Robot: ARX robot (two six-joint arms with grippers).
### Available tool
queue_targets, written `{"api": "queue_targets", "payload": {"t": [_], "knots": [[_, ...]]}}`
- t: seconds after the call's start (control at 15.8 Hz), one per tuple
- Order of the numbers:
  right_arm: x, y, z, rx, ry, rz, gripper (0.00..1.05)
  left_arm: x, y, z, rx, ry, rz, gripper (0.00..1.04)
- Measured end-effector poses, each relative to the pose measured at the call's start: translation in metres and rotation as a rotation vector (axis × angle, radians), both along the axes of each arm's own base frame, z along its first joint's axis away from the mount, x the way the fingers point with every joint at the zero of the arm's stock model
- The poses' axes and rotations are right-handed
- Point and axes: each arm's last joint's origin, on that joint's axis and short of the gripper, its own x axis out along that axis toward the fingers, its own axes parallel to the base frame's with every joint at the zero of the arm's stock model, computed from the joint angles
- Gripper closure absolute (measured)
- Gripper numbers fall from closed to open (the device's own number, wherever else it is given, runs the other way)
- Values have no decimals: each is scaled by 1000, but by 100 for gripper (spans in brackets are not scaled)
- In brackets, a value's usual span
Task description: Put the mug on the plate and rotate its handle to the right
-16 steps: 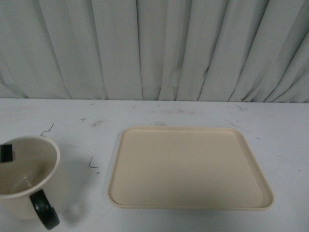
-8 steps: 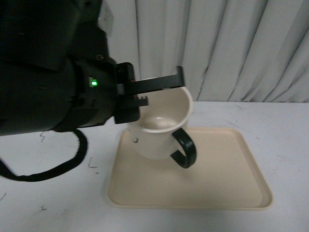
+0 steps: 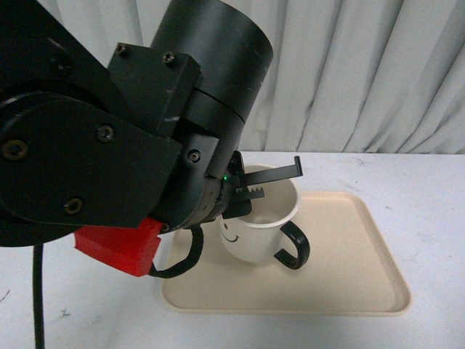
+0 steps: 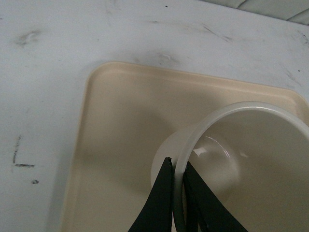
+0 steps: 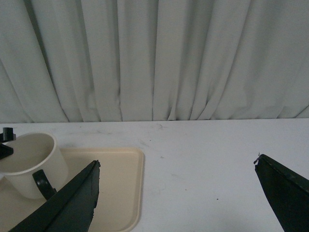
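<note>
Just one mug (image 3: 252, 238), one plate (image 3: 349, 265).

Flat, dimmish light and slightly grainy pictures. A soft shadow spreads over the plate (image 4: 111, 121) around the mug (image 4: 251, 145) — a small glint sits inside the mug. The left tool (image 4: 177, 163), at the mug's rim, looks sharp.

No text; the mug (image 3: 258, 234) bears a smiley (image 3: 229, 233).
</note>
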Motion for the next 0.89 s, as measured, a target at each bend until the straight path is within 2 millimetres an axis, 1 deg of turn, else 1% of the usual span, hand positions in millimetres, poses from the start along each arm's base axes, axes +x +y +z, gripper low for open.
{"api": "queue_targets", "payload": {"t": [0.13, 0.25, 0.32, 0.38, 0.44, 0.51, 0.57, 0.63, 0.7, 0.76, 0.83, 0.89], "knots": [[0, 0, 0, 0, 0, 0, 6, 2, -3, -12, 4, 29, 11, 102], [0, 0, 0, 0, 0, 0, 6, 3, -1, -24, 11, 65, 31, 102], [0, 0, 0, 0, 0, 0, 6, 4, -2, -24, -4, 67, 34, 95], [0, 0, 0, 0, 0, 0, 6, -4, -14, -11, -6, 49, -22, 66], [0, 0, 0, 0, 0, 0, 6, -11, -19, 3, -1, 18, -64, 55], [0, 0, 0, 0, 1, -1, 6, -17, -18, 20, -2, -23, -101, 46], [0, 0, 0, 0, -1, 0, 6, -26, -12, 40, -3, -92, -123, 37], [0, 0, 0, 0, -1, 0, 6, -37, -5, 62, -13, -190, -152, 28], [0, 0, 0, 0, 0, 2, 6, -45, 8, 84, -31, -333, -168, 19], [0, 0, 0, 0, -3, 3, 6, -51, 17, 96, -42, -429, -165, 13], [0, 0, 0, 0, -1, 2, 6, -69, 35, 111, -13, -593, -171, 5], [0, 0, 0, 0, 2, 3, 6, -83, 48, 119, 12, -703, -162, 6]]}}
